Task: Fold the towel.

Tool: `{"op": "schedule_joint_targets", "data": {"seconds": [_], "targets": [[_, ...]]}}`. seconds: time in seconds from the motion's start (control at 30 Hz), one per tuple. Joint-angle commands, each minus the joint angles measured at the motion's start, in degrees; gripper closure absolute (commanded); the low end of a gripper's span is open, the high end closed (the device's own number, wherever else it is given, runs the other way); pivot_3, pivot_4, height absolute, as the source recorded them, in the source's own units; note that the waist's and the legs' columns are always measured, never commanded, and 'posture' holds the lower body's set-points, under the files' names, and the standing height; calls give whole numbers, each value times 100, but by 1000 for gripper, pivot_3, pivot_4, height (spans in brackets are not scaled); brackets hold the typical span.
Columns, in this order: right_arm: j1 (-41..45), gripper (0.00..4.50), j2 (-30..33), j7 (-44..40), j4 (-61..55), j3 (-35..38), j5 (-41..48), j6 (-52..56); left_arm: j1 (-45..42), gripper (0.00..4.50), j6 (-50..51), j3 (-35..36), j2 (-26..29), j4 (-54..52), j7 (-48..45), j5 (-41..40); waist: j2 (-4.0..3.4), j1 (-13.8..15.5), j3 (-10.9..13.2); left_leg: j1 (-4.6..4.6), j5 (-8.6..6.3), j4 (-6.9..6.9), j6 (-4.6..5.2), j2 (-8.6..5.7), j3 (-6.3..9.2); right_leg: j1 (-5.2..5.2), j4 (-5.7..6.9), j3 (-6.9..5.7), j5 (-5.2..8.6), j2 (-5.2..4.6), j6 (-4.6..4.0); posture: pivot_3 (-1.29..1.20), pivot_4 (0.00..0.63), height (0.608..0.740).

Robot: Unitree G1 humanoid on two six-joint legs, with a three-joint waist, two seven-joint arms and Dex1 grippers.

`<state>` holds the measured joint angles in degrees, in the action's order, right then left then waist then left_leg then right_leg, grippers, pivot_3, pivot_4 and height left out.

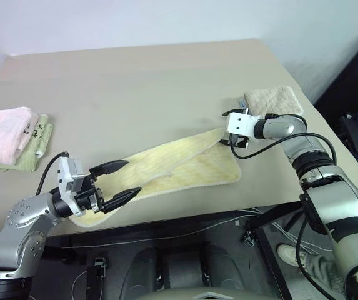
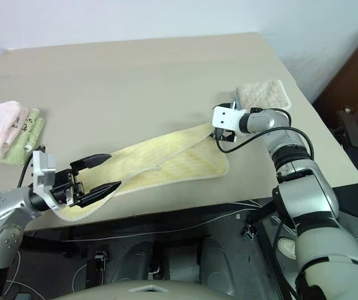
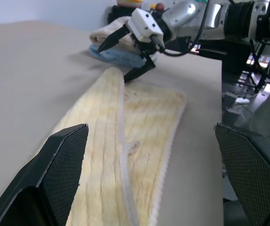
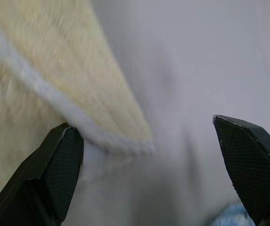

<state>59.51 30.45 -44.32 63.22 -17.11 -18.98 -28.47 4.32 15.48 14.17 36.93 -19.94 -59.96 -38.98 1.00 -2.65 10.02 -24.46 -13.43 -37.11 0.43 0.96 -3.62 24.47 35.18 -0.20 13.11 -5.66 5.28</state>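
A wide tan table (image 1: 141, 81) carries everything here. On it, near the front edge, the towel (image 1: 185, 169) lies as a long pale yellow strip running diagonally from the front left toward the right, with one layer folded over another so that a narrower band with a whitish hem sits on top of a broader flap. There is one such towel. The right arm (image 1: 303, 153) reaches forward and bends inward across the table's right side, and the right gripper (image 3: 134, 56) sits at the far right tip of the towel, tilted downward; its two black fingers (image 4: 54, 165) stand wide apart, one just beside the towel's hemmed corner and the other over bare table, with nothing clamped between them. The left arm (image 1: 22, 228) is tucked low at the front left, its wrist turned so the left gripper (image 1: 117, 181) points roughly level along the towel's near end; its two fingers (image 3: 54, 169) are also spread wide, holding nothing. At the left edge of the table lies one stack of folded cloths (image 1: 13, 137), pink on top of pale green. Behind the right gripper one folded beige cloth (image 1: 273, 100) lies near the right edge.
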Motion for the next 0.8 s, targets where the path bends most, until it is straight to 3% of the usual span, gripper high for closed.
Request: {"op": "schedule_joint_targets", "data": {"seconds": [0.03,0.17,0.5,0.8], "targets": [[97,0,-20,-157,-66,157,212,-234,-14,18,81,48,57,-269,55,-116,-1,3,0,0,0,1,0,0,0,0,-1,0,0,0,0,0,150,740],[8,862,16,-467,-107,156,313,-436,90,0,51,130,92,-247,-14,-109,-1,2,1,0,0,2,1,0,-1,0,-1,-1,0,2,0,0,150,740],[105,4372,-7,-474,38,364,523,-310,246,0,-217,162,65,-50,-213,8,-2,3,1,0,0,2,1,0,-1,0,-1,-1,0,2,0,0,150,740],[116,4478,-392,-131,-1281,1165,1482,457,476,0,-559,160,42,189,-527,121,-12,-40,7,0,1,7,-3,6,1,5,2,1,0,2,0,0,150,740]]}}
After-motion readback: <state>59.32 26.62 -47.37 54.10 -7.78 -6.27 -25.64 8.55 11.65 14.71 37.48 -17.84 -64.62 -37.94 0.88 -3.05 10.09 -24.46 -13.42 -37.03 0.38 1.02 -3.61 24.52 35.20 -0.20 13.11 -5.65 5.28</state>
